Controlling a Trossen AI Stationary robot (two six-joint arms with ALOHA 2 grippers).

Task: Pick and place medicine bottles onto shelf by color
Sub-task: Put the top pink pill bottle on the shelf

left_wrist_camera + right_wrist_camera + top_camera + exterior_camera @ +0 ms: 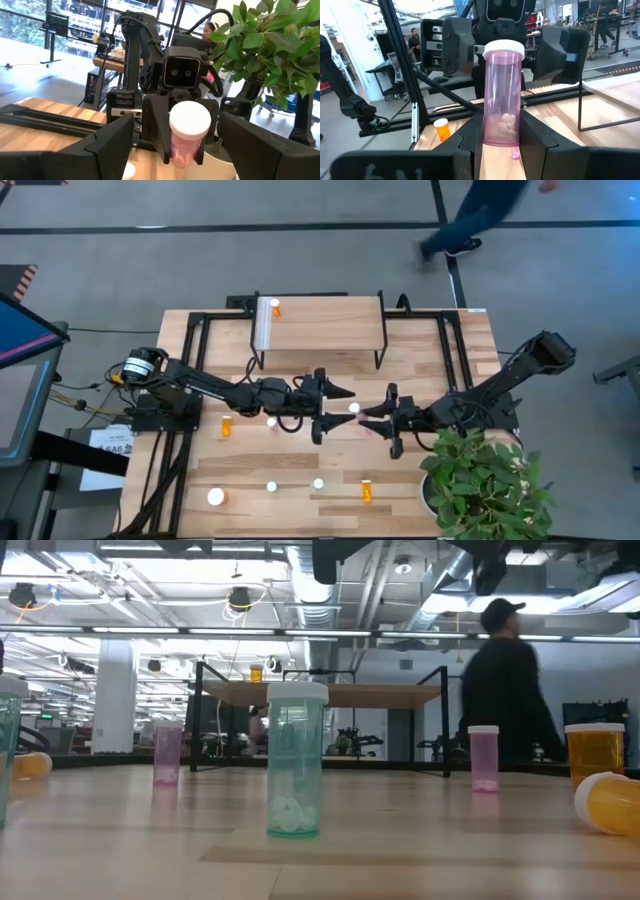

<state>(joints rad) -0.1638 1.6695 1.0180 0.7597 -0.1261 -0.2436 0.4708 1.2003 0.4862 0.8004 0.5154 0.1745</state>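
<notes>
Wooden shelf (320, 320) holds one orange bottle (275, 308); several bottles (270, 487) wait on the tabletop (470, 340). Right gripper (375, 418) fingers pinch a pink bottle (502, 95) mid-table, facing the left gripper (335, 408), fingers spread

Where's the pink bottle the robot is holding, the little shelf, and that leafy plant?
pink bottle (503, 95): right wrist view, middle of its clear body.
shelf (325, 321): high view, wood top.
plant (485, 480): high view, its leaves.
</notes>
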